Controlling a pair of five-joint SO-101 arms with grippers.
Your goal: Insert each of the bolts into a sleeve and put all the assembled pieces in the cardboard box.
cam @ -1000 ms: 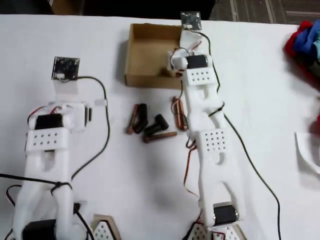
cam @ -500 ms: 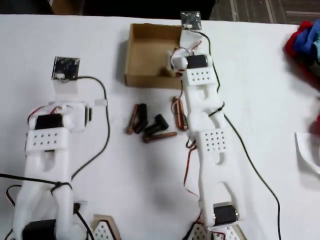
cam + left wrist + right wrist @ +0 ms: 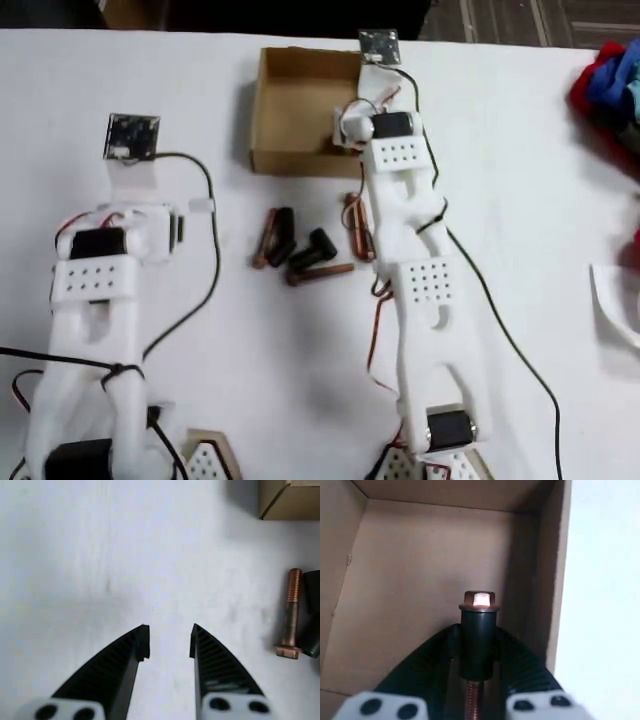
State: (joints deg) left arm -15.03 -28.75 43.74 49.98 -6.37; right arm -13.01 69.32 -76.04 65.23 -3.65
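Bolt-in-sleeve assy [image 3: 477, 645] is clamped in the R gripper [image 3: 477, 631], jaws closed on its black body w/ the copper head poking out front. It hangs inside the cardboard box [image 3: 415, 565] (can't tell if it touches the floor). L gripper [image 3: 169, 641] hovers over the table [image 3: 90, 550], jaws partly open, holding nothing. A loose bolt [image 3: 291, 612] lies nearby, a loose sleeve [image 3: 312, 615] just beside it.
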